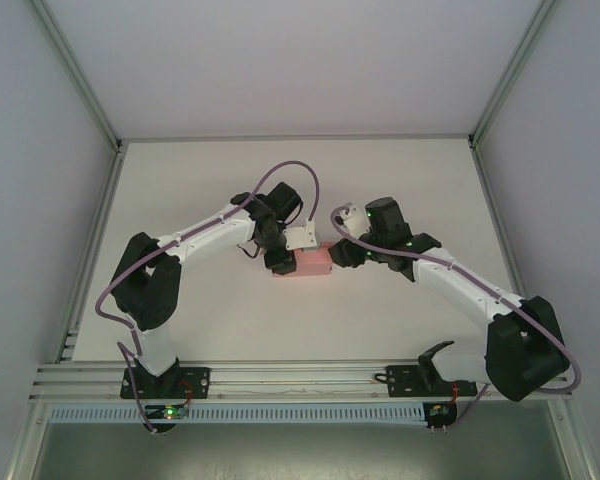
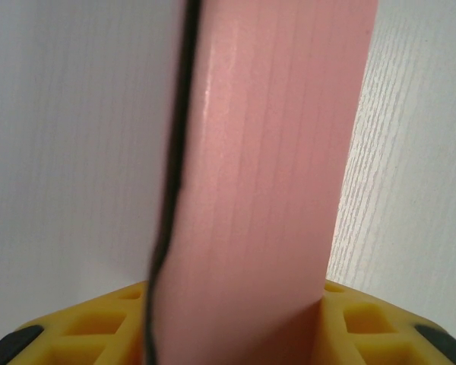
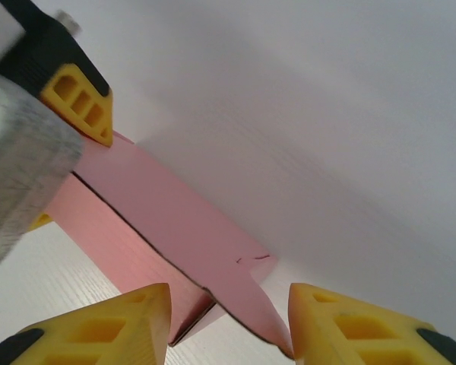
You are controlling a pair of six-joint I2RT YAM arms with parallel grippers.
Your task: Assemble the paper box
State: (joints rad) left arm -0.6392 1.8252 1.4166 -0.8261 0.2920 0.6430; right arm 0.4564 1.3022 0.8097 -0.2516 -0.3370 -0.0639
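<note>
Paper box [image 1: 305, 264], pink card, lies at the middle of the white table [image 1: 210, 200], between the tips of the two arms. We see the left gripper [image 2: 235, 300] clamped across one end, its yellow fingers [image 2: 83, 327] pressed to both sides, likely to anchor the box while the other arm works. The right gripper [image 3: 229, 298] sits at the opposite end, jaws part-way apart astride a loose pointed flap [image 3: 243, 277]; we cannot tell whether they pinch it. We judge that the flap needs folding in.
</note>
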